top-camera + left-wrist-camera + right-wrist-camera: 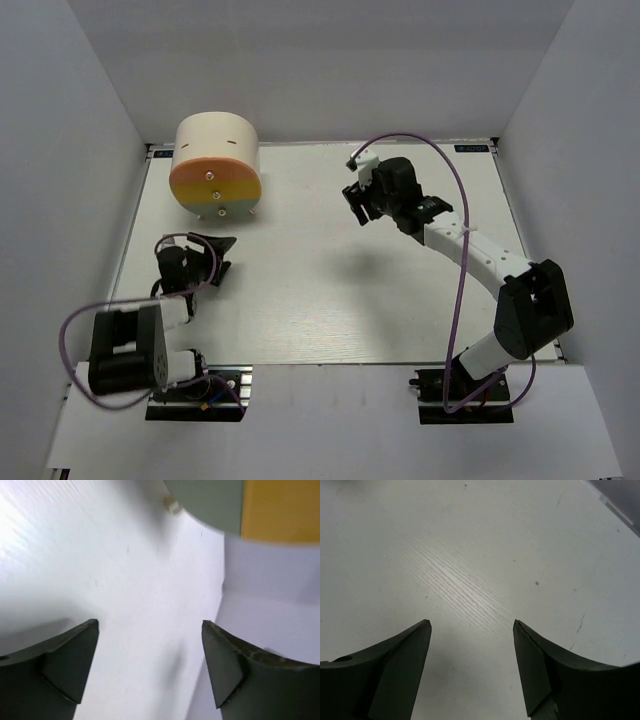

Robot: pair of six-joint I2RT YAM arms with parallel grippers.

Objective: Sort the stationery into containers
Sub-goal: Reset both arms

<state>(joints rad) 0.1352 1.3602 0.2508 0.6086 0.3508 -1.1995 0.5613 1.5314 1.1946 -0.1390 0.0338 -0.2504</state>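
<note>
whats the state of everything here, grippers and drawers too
left gripper: open, holding nothing
right gripper: open, holding nothing
orange drawer: looks shut, flush with the front
yellow drawer: looks shut, flush with the front
desk organizer: standing at the far left of the table, front facing the arms, neither gripper touching it

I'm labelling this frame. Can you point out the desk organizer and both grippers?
Desk organizer (213,142), top view, on its cream upper shell.
Left gripper (150,624), left wrist view, midway between its open fingertips.
Right gripper (471,622), right wrist view, midway between its open fingertips.
</note>
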